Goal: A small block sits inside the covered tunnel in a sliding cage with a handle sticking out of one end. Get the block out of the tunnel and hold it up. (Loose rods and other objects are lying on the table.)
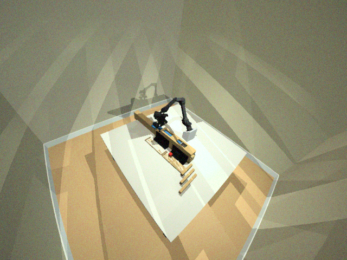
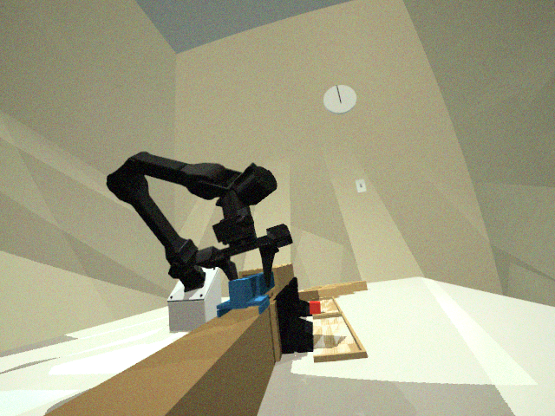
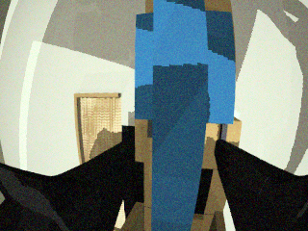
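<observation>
Two black tapered fingers of end effector point(image 1: 156, 125) point(image 2: 251, 278) point(image 3: 170, 144) part-spread, astride upright blue handle point(image 2: 251, 289) point(image 3: 178, 144) — grasping nothing. Landmark: long wooden tunnel point(image 1: 179, 140) point(image 2: 282, 279). Small red cube point(image 1: 170, 154) point(image 2: 315, 307) beside its black-panelled side — outside. Loose wooden rods point(image 1: 187, 183) near tunnel's far end.
</observation>
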`<act>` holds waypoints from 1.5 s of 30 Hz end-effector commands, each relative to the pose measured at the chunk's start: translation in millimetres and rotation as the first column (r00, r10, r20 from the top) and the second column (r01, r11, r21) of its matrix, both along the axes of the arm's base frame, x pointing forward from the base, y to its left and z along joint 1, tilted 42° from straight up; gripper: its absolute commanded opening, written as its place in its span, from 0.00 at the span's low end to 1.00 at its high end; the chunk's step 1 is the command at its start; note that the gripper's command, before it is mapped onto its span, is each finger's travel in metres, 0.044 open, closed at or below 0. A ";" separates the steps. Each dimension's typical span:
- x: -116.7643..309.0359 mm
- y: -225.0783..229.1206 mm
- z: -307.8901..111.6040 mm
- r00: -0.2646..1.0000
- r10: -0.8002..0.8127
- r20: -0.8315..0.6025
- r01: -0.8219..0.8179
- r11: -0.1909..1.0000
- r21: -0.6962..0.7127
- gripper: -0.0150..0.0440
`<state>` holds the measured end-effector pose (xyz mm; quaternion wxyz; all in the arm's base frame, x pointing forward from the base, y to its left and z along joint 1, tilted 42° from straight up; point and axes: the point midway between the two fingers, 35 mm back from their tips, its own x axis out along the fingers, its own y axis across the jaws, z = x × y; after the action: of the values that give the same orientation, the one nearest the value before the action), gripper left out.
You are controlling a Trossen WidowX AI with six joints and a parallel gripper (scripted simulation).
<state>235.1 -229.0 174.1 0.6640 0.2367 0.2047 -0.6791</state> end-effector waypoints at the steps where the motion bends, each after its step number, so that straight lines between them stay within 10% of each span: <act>1: 0.2 0.0 0.8 1.000 -0.002 0.003 0.002 1.000 -0.001 0.51; 9: 0.5 1.0 -0.4 1.000 -0.002 0.003 0.002 1.000 0.000 0.25; 27: 3.6 35.8 -41.0 1.000 0.002 -0.001 -0.002 1.000 0.010 0.25; 45: 5.1 30.9 24.9 1.000 0.002 -0.001 -0.002 1.000 0.006 1.00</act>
<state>238.3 -206.7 185.4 0.6580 0.2317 0.1961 -0.6891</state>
